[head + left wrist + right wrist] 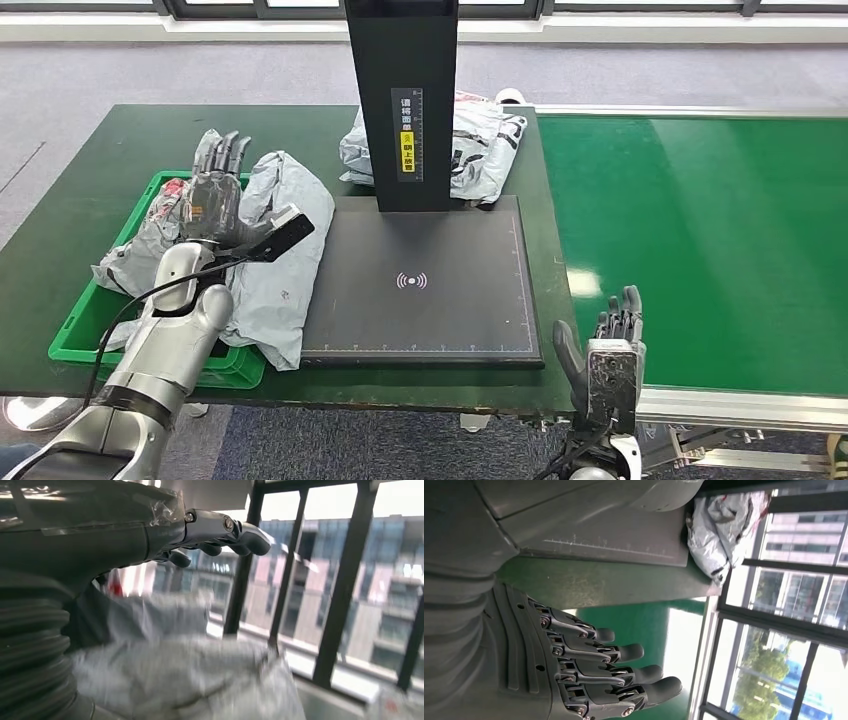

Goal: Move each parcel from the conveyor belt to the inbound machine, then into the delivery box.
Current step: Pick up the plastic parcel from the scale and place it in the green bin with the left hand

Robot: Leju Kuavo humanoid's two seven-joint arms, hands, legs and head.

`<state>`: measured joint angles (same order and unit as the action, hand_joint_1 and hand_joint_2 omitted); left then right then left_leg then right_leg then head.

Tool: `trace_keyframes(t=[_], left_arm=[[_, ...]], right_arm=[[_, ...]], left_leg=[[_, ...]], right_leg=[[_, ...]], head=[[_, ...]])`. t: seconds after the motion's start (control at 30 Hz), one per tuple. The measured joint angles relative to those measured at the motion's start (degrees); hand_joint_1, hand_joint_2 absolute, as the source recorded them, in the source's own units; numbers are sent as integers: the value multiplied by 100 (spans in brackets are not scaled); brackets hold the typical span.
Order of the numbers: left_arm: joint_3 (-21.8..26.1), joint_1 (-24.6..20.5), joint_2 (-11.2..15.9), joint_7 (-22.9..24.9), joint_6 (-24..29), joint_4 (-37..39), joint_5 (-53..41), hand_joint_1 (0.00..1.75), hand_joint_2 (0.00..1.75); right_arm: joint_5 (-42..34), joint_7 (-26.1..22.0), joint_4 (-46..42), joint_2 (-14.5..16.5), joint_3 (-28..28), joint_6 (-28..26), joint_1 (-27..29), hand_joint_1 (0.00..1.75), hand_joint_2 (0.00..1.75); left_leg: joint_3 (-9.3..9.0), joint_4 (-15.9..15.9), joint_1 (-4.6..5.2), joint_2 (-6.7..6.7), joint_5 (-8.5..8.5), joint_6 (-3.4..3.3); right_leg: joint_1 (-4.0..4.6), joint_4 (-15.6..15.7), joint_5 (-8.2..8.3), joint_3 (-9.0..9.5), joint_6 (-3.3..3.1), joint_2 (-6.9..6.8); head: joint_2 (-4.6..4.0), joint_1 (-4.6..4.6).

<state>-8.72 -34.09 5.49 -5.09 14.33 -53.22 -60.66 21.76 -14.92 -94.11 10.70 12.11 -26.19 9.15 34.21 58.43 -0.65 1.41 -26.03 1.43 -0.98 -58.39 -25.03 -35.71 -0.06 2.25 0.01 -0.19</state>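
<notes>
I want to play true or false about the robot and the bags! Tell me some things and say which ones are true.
1. The green bin has grey parcels in it. True.
2. The right robot hand is holding a parcel. False: it is open and holds nothing, beside the conveyor belt.
3. A parcel lies on the middle of the black scanner pad. False: the middle is bare; one grey parcel only overlaps its edge.
4. Another parcel sits behind the black post. True.
5. The left robot hand is over the green bin. True.
</notes>
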Motion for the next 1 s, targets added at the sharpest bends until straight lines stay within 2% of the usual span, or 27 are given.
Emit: trace_keyframes(t=[0.07,0.13,0.2,0.37,0.53,0.67,1.0], left_arm=[[-107,138,-2,-151,-757,-165,311,0,0],[-288,311,38,-190,-1380,-370,485,0,0],[-485,470,105,-81,-1713,-533,489,0,0],[-792,660,309,316,-2038,-656,386,0,0],[-893,702,459,488,-2173,-592,257,2,0],[-961,713,543,548,-2271,-473,132,174,0],[-1048,524,538,707,-2045,-190,-236,175,0]], right_arm=[[71,40,-26,-3,-8,102,5,0,175],[122,63,-38,-7,-20,183,8,0,175],[151,66,-40,-10,-34,241,9,0,175],[198,75,-40,-15,-48,364,0,0,175],[226,99,-38,-15,-49,431,-29,0,175],[234,132,-6,-15,-49,458,-95,0,175],[285,161,25,0,-49,464,-130,0,175]], left_leg=[[1,-1,-1,0,0,0],[2,-2,-1,0,0,0],[2,-2,0,0,-2,0],[2,-2,-1,0,-8,0],[1,-3,-4,0,-7,0],[-1,-3,-3,0,-7,0],[-11,-3,-2,1,-9,0]], right_leg=[[1,0,-2,0,0,-2],[1,0,-4,1,1,-3],[0,0,-6,1,0,-1],[1,0,-9,1,2,-4],[3,-1,-9,4,1,-9],[2,-1,-9,6,1,-8],[2,-1,-10,14,1,-5]], head=[[1,-1],[1,0],[1,1],[1,0],[0,1],[1,1],[-1,-1]])
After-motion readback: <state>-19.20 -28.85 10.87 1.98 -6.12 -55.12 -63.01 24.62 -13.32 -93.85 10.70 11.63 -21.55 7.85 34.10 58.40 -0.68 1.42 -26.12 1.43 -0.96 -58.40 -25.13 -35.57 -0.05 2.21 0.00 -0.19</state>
